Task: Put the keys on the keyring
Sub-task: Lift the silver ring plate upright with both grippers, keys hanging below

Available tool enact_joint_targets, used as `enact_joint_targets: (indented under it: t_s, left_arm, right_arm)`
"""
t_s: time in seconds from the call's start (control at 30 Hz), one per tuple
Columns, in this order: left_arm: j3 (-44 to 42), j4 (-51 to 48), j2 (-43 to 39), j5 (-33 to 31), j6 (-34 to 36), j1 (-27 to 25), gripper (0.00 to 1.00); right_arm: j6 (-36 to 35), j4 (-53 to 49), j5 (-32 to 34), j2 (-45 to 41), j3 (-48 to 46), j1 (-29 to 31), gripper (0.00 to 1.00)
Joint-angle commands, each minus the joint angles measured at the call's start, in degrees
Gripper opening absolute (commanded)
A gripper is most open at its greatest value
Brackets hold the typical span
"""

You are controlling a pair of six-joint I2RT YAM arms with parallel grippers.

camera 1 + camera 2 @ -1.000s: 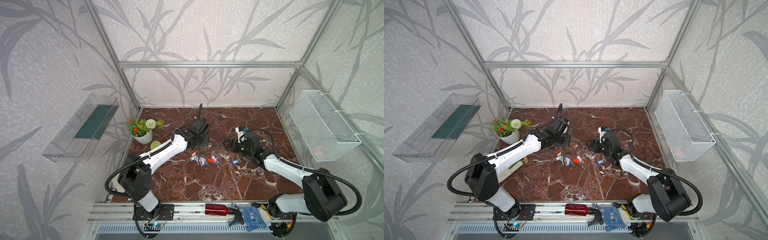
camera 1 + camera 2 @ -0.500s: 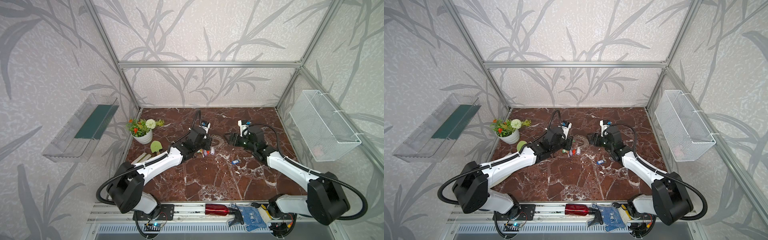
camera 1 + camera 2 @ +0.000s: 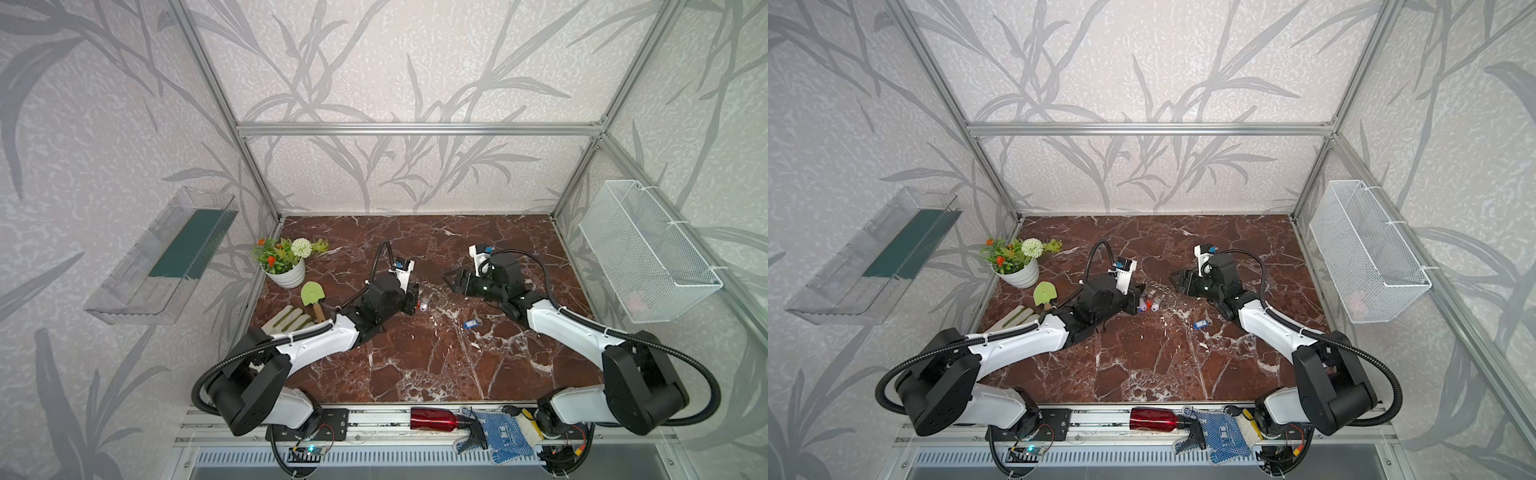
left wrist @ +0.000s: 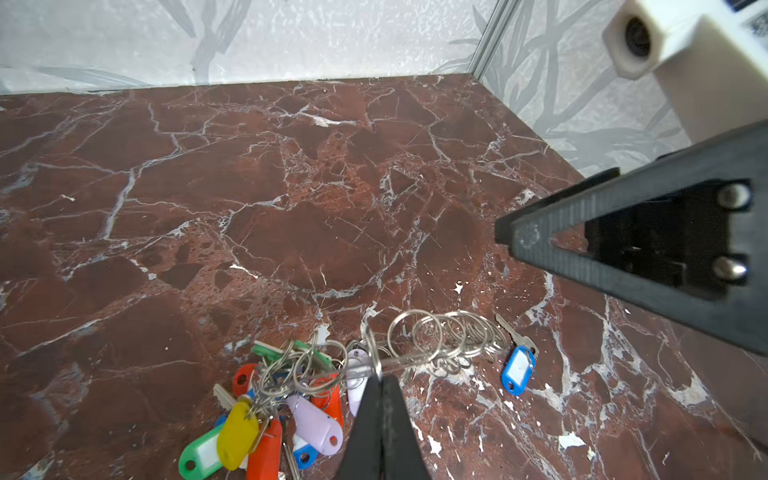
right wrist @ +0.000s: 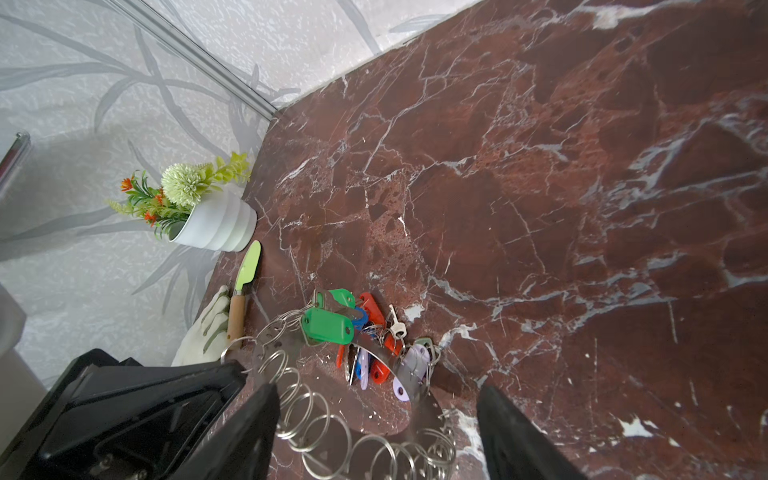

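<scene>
My left gripper is squeezed tight on the rim of the keyring. Its two black jaws are pressed together, with the thin grey edge caught at their tips. My right gripper is spread wide and grasps nothing. In the right wrist view its fingers stand one on each side of the keyring's little silver loops. I cannot tell if they touch the loops.

I use the flower pot as my marker. In a top view the keyring is well away from the flower pot, out near the middle of the marble table, between my two grippers. It looks tipped up, not lying flat.

A bunch of keys with green, red, yellow, blue and lilac tags rests on the table at the side of the keyring nearer the flower pot. Their small rings are tangled with the keyring's loops, and I cannot tell which ones are hooked on.

One key with a blue tag lies alone on the table, farther from the flower pot than the keyring is.

A green trowel and a pair of gloves lie just beside the flower pot.
</scene>
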Motion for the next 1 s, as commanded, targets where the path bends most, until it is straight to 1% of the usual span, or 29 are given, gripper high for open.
enact_joint_targets:
  t_s: [0.0, 0.07, 0.17, 0.23, 0.37, 0.4, 0.53, 0.7, 0.83, 0.9, 0.97]
  left_arm:
    - [-1.8, 10.6, -2.3, -0.2, 0.0, -0.2, 0.0]
    - [-1.7, 12.3, -2.6, -0.4, 0.0, -0.2, 0.0]
    - [-0.6, 13.9, -3.0, -0.2, 0.3, -0.3, 0.0]
    - [0.5, 14.2, -3.6, 0.3, 0.9, -0.2, 0.0]
    - [4.2, 11.2, -6.6, 1.4, 2.2, -0.2, 0.0]
    - [5.3, 10.1, -7.4, 1.9, 2.6, -0.3, 0.0]
    - [7.8, 7.7, -10.7, 4.3, 3.5, -0.1, 0.0]
    - [11.9, 3.2, -13.1, 11.0, 4.9, 0.5, 0.0]
    - [14.1, 3.0, -13.4, 15.8, 4.9, 2.2, 0.0]
    - [15.3, 3.2, -13.2, 18.9, 3.1, 4.1, 0.0]
    - [16.3, 4.3, -12.7, 23.3, 0.0, 6.8, 0.0]
  right_arm:
    - [-0.4, 3.0, -0.9, 0.3, 1.8, -0.3, 0.76]
    - [-0.4, 4.7, -0.9, 1.1, 1.9, -0.7, 0.76]
    - [1.7, 9.3, -3.0, 2.8, 2.0, -1.6, 0.76]
    - [2.2, 10.6, -3.7, 3.0, 2.8, -1.8, 0.76]
    - [2.3, 13.3, -5.0, 1.1, 4.2, -3.1, 0.76]
    - [4.2, 14.6, -5.9, 0.7, 4.8, -4.0, 0.76]
    - [7.9, 19.5, -10.6, 0.3, 6.6, -7.5, 0.76]
    - [7.1, 17.4, -13.9, -1.2, 10.1, -8.3, 0.76]
    - [6.9, 16.7, -15.6, -2.4, 11.3, -8.3, 0.74]
    - [7.0, 16.7, -16.2, -3.2, 11.4, -8.3, 0.72]
    - [7.3, 17.2, -17.9, -3.8, 11.7, -8.3, 0.7]
